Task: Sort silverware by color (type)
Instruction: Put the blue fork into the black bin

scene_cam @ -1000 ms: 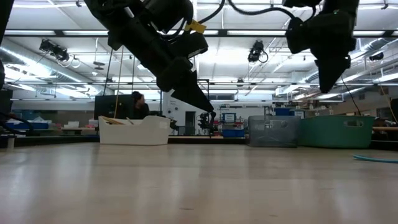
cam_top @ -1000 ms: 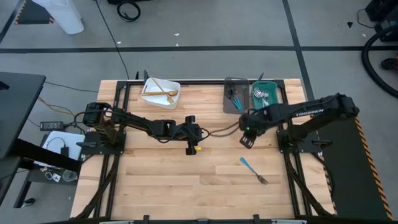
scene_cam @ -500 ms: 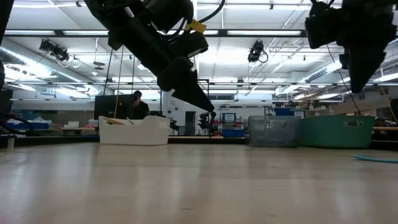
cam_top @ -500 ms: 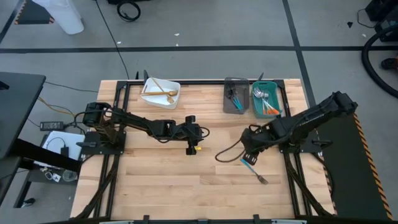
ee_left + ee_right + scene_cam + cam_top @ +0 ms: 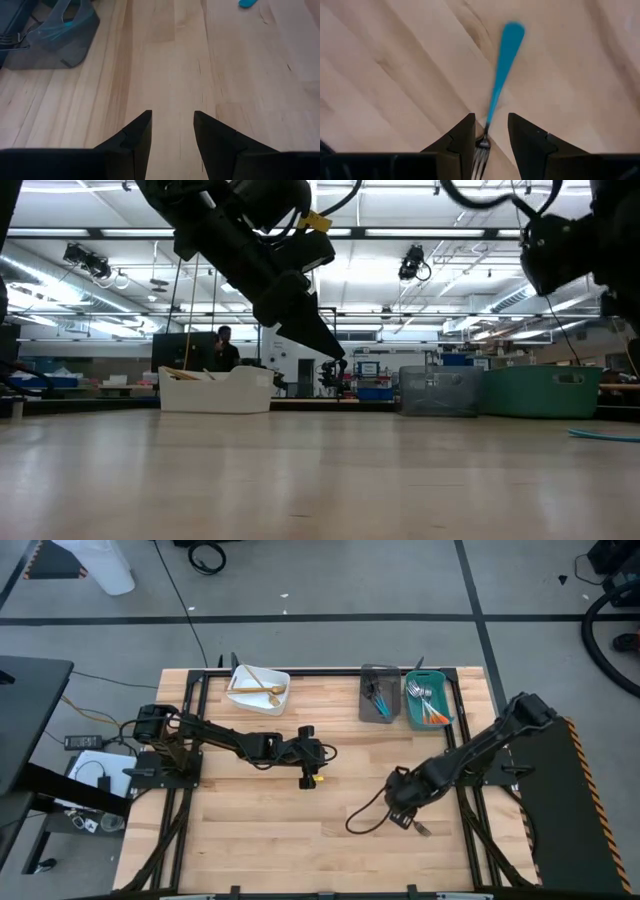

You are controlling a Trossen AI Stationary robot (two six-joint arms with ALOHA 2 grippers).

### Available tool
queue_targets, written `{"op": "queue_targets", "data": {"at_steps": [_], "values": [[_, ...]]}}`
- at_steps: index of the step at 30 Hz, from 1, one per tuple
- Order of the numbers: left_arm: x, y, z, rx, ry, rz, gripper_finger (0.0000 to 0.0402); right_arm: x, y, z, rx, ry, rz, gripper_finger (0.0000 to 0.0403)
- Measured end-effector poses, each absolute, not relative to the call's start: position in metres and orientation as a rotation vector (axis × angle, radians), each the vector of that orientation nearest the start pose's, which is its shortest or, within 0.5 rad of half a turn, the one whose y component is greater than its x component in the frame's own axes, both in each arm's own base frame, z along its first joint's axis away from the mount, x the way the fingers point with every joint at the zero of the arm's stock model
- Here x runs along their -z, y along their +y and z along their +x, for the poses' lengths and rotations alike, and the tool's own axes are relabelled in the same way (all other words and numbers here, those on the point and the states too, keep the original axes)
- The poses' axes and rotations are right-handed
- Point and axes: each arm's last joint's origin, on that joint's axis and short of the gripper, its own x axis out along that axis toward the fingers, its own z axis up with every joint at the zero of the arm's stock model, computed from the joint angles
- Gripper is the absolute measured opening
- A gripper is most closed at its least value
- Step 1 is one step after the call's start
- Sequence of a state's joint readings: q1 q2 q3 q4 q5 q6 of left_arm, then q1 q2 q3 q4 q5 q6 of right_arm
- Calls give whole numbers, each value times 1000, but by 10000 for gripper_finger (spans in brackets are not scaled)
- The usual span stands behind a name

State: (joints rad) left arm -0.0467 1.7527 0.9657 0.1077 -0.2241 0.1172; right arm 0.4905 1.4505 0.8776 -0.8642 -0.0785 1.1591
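My wooden desk [image 5: 260, 830] carries everything here, with both of my arms reaching in over it from the sides. My left arm waits stretched toward the middle of the desk, its left end effector [image 5: 171, 131] hanging above bare wood with the fingers spread apart and nothing between them.

Along the far edge stand three bins. The white bin [image 5: 258, 689] on the left side holds thin gold utensils [image 5: 262, 680]. Toward the right, the grey bin [image 5: 377, 694] holds blue-handled pieces [image 5: 379, 700], and the teal bin [image 5: 427, 697] touching it holds metal-headed pieces with orange handles [image 5: 432, 716].

My right arm bends down over the near right part of the desk. My right end effector [image 5: 488, 134] is low over the one utensil lying loose, a blue-handled fork [image 5: 498, 73]. In the right wrist view the fork lies flat on the wood, its blue handle pointing away from me and its metal tines between my two fingers [image 5: 462, 137]. The fingers stand apart on either side of the neck, released, not pressing it. From the high view only the tines [image 5: 421, 830] peek out beside my wrist.
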Motion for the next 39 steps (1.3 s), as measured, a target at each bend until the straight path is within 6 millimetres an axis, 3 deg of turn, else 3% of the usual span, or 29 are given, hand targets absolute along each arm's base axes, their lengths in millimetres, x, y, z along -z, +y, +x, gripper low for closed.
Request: {"op": "queue_targets", "data": {"at_steps": [8, 20, 39], "values": [[-172, -10, 358, -131, 684, 205, 153, -163, 128, 214, 486, 1576, 657, 126], [-172, -4, 358, -143, 687, 210, 153, -145, 149, 228, 575, 1644, 580, 118], [-172, -4, 358, -134, 689, 233, 153, -138, 155, 218, 605, 1661, 569, 99]]}}
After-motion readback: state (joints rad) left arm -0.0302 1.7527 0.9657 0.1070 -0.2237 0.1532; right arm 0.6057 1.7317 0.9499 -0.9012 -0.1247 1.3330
